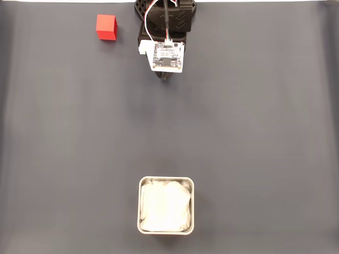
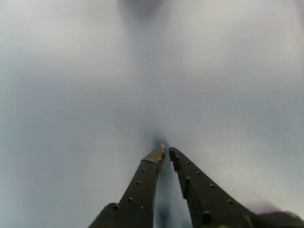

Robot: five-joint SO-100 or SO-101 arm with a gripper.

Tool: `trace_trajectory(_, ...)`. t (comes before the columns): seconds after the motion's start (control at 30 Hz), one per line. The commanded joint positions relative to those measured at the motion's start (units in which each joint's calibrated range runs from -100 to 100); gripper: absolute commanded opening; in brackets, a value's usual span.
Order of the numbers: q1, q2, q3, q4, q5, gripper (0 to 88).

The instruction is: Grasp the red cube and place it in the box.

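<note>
Red and matte, the red cube (image 1: 106, 27) sits on the dark grey worktop (image 1: 254, 127) near the top left of the fixed view, resting flat, with nothing touching it. Just to its right in that view stands the black arm (image 1: 165, 16), entering from the top edge, with a white circuit board (image 1: 168, 56) mounted on it and red and white wires (image 1: 158, 24) looping up from the board. The cube lies beside the arm's body, clear of it by a small gap. Well apart from both, at the bottom centre of the fixed view, is the box (image 1: 166, 180), square with rounded corners and a pale rim, its inside lined with crumpled white paper (image 1: 165, 206). In the wrist view the gripper (image 2: 165, 153) rises from the bottom edge as two dark, tapering fingers (image 2: 142, 183) dotted with small holes; the jaws are all but closed, their tips nearly meeting with only a thin sliver between them, and they hold nothing. Beneath them is only the blurred pale grey surface, with a faint dark shadow at the tips.
</note>
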Motion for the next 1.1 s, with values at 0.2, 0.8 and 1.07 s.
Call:
trace_trajectory(0.2, -0.52, 0.09, 0.45, 1.51, -0.59, 0.3)
trace_trajectory(0.8, -0.52, 0.09, 0.45, 1.59, -0.59, 0.3)
trace_trajectory(1.07, -0.6, 0.09, 0.45, 1.75, 0.54, 1.4)
